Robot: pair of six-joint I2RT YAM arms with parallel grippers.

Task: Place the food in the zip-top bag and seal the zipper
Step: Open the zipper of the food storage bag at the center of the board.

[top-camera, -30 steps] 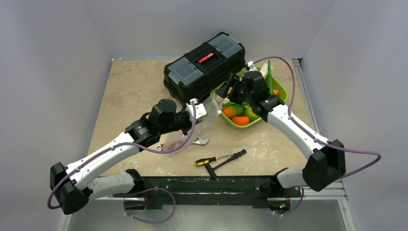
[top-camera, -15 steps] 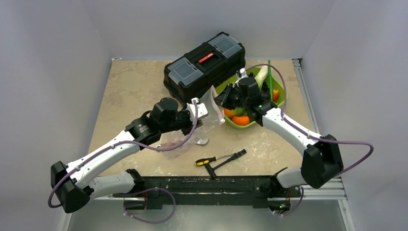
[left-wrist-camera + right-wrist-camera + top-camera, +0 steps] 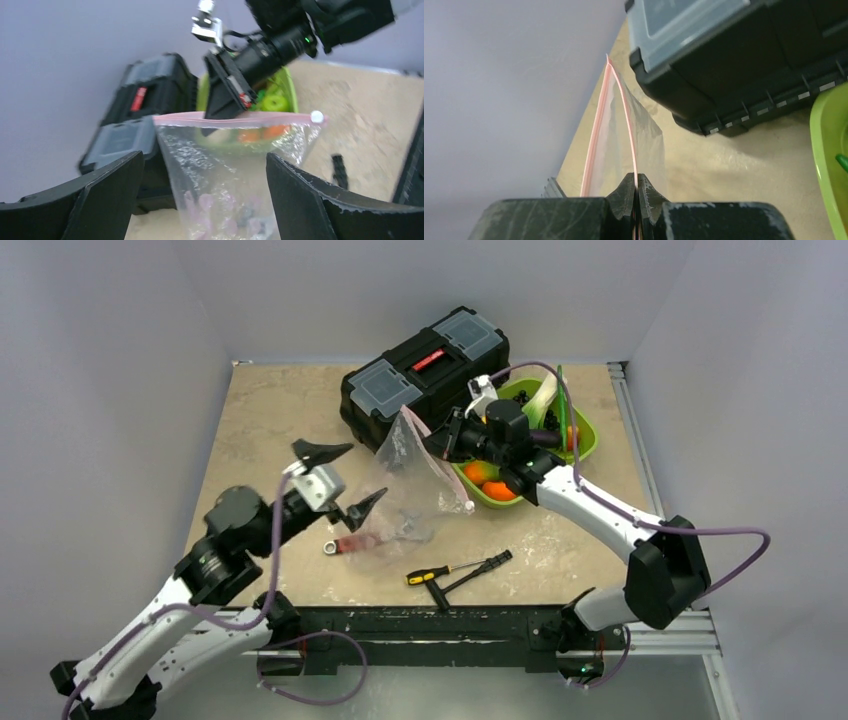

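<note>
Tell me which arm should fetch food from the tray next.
Right, probably: the tray is on its side. The left gripper is open and empty; the right gripper is shut on the pink strip of the bag, holding it up.

The zip-top bag [image 3: 410,490] is seen as clear, and its zipper [image 3: 235,118] is coloured pink. At two o'clock from the bag a lime-green tray [image 3: 588,440] is found, and the food [image 3: 497,490] in it is orange and green. At twelve o'clock the toolbox [image 3: 425,375] is black, with grey lids and a red latch. The table [image 3: 260,430] is patterned like beige marble. At five o'clock the screwdriver [image 3: 425,576] is given a yellow and black handle.
</note>
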